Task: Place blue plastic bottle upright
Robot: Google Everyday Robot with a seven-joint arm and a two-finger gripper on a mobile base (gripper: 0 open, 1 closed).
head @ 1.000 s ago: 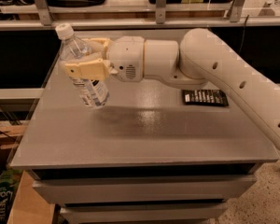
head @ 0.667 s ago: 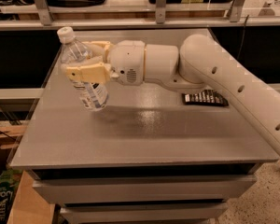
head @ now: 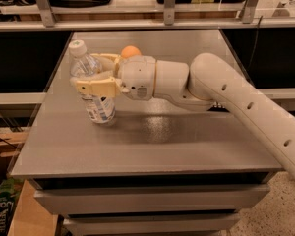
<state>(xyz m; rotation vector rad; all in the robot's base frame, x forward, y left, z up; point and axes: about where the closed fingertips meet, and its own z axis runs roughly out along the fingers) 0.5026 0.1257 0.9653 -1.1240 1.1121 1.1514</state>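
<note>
The blue plastic bottle [head: 92,85] is clear with a white cap and a white label. It stands nearly upright, leaning slightly left, with its base on or just above the grey table [head: 152,136] at the left side. My gripper [head: 88,73] reaches in from the right, its yellowish fingers [head: 94,87] closed around the bottle's middle. An orange ball [head: 131,51] shows just behind my wrist.
The white arm [head: 236,102] crosses the right half of the table and hides what lies beneath it. A shelf rail with metal posts [head: 169,4] runs along the back. The table's left edge is close to the bottle.
The bottle and gripper have come down and a little toward the front of the table; the bottle stays gripped and is a little more upright. The black wrapper is now hidden by the arm.
</note>
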